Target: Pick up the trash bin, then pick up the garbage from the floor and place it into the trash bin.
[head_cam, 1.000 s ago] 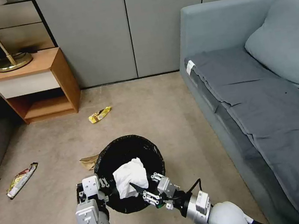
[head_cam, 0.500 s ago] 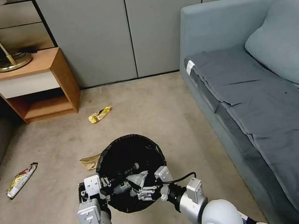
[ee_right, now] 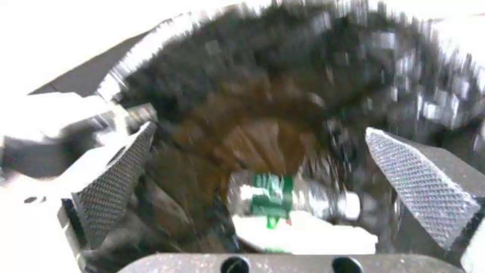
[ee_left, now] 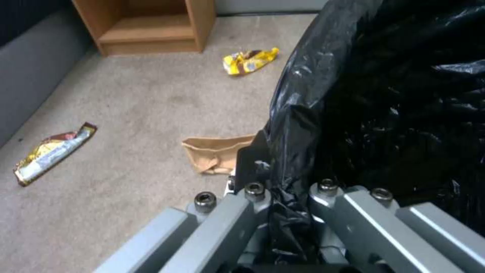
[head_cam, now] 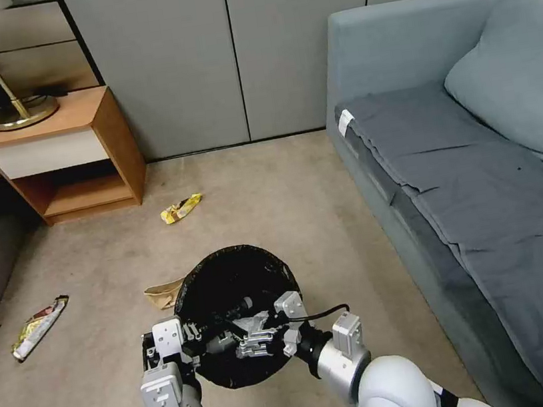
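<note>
So the trash bin (head_cam: 238, 302) is held up off the floor (head_cam: 270, 197) right in front of the robot, black bag folded over the rim, and the left gripper (ee_left: 288, 197) has its fingers pinched on the near rim, bag plastic bunched between them. The right gripper (head_cam: 262, 329) is over the bin's mouth with fingers (ee_right: 422, 187) spread wide and nothing in them; below them in the wrist view there's white paper (ee_right: 303, 237) and a green-labelled bottle (ee_right: 273, 193) down inside. Still out on the carpet: a brown paper bag (head_cam: 163, 293) just beside the bin, a yellow wrapper (head_cam: 181, 209) closer to the nightstand (head_cam: 69, 151), and a red-white wrapper (head_cam: 36, 327) well off to the left.
</note>
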